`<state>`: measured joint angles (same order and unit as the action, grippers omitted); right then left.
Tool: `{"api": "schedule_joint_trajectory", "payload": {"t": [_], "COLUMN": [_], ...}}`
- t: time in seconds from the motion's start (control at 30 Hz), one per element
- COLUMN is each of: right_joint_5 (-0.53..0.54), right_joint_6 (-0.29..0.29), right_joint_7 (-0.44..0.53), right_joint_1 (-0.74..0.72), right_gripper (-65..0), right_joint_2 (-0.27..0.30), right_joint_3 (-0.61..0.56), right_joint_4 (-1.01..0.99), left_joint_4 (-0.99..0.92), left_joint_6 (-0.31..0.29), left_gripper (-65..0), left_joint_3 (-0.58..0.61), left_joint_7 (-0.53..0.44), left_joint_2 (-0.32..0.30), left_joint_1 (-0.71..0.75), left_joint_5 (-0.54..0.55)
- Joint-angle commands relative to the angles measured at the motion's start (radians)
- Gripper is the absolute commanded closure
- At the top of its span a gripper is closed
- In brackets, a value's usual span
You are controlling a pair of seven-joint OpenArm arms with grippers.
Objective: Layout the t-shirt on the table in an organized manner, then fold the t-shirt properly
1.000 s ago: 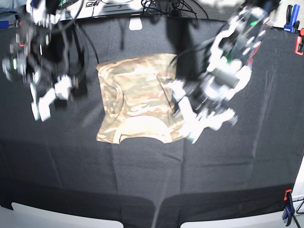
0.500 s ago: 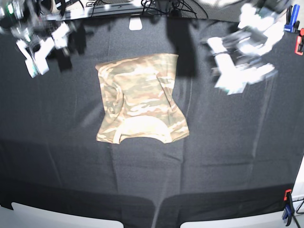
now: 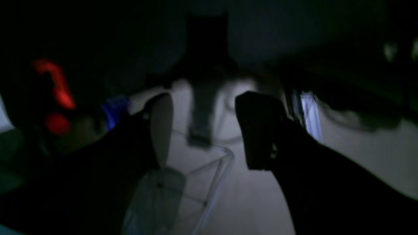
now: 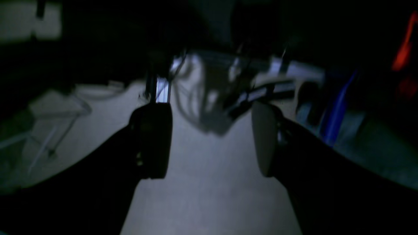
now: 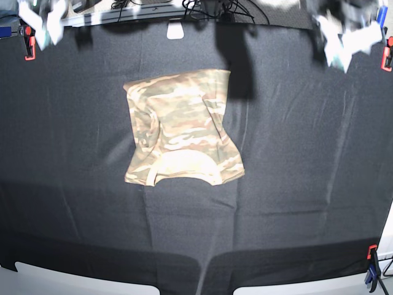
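Clearly apart, the fingers point(image 3: 161, 127) of the left gripper point(image 3: 204, 130) and right gripper point(image 4: 210, 140) hold nothing; the folded t-shirt point(image 5: 181, 135) lies mid-table point(image 5: 307, 184), well apart from both.

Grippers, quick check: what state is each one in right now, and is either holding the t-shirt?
Left gripper: open, holding nothing.
Right gripper: open, holding nothing.
The t-shirt lies on the table, untouched.

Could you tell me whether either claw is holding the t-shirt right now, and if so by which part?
Neither: the left claw and right claw are open and empty, and the t-shirt lies folded on the table.
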<state>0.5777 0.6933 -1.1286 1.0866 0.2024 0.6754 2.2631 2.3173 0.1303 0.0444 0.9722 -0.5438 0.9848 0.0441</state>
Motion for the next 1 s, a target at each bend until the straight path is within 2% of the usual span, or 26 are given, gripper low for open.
{"api": "schedule_joint_trajectory", "payload": {"t": [0.0,0.13,0.27,0.37,0.57,0.63,0.7,0.73,0.83,0.97], "right_joint_5": [0.01,0.006,-0.008,-0.093,-0.277,-0.294,-0.294,-0.303,-0.367,-0.377], "right_joint_6": [0.005,0.005,0.005,0.0,-0.082,-0.139,-0.225,-0.251,-0.285,-0.293], "right_joint_7": [0.006,0.039,0.109,0.151,0.254,0.28,0.292,0.319,0.403,0.506], "right_joint_1": [0.047,0.131,0.133,0.085,-0.109,-0.2,-0.291,-0.342,-0.488,-0.659], "right_gripper": [-37.0,-37.0,-37.0,-37.0,-37.0,-37.0,-37.0,-37.0,-37.0,-37.0], "right_joint_2": [0.008,0.008,0.01,0.011,0.025,0.044,0.059,0.062,0.063,0.063], "right_joint_3": [0.005,-0.007,-0.093,-0.21,-0.461,-0.533,-0.593,-0.62,-0.686,-0.752], "right_joint_4": [0.015,0.007,-0.082,-0.214,-0.63,-0.796,-0.963,-1.047,-1.282,-1.53], "left_joint_4": [0.019,-0.033,-0.253,-0.503,-1.088,-1.269,-1.422,-1.49,-1.653,-1.774], "left_joint_6": [-0.005,-0.05,-0.155,-0.227,-0.383,-0.414,-0.419,-0.419,-0.419,-0.419], "left_gripper": [-31.8,-31.8,-31.8,-31.8,-31.8,-31.8,-31.8,-31.8,-31.8,-31.8], "left_joint_3": [-0.005,-0.004,-0.003,-0.002,-0.003,-0.003,-0.003,-0.003,-0.003,-0.003], "left_joint_7": [-0.007,-0.099,-0.22,-0.296,-0.51,-0.572,-0.615,-0.628,-0.658,-0.671], "left_joint_2": [-0.008,-0.005,0.001,0.039,0.155,0.189,0.219,0.234,0.274,0.308], "left_joint_1": [0.05,0.169,0.15,0.063,-0.182,-0.276,-0.367,-0.412,-0.529,-0.639], "left_joint_5": [-0.011,-0.011,-0.008,-0.009,-0.01,-0.01,-0.01,-0.01,-0.014,-0.055]}}
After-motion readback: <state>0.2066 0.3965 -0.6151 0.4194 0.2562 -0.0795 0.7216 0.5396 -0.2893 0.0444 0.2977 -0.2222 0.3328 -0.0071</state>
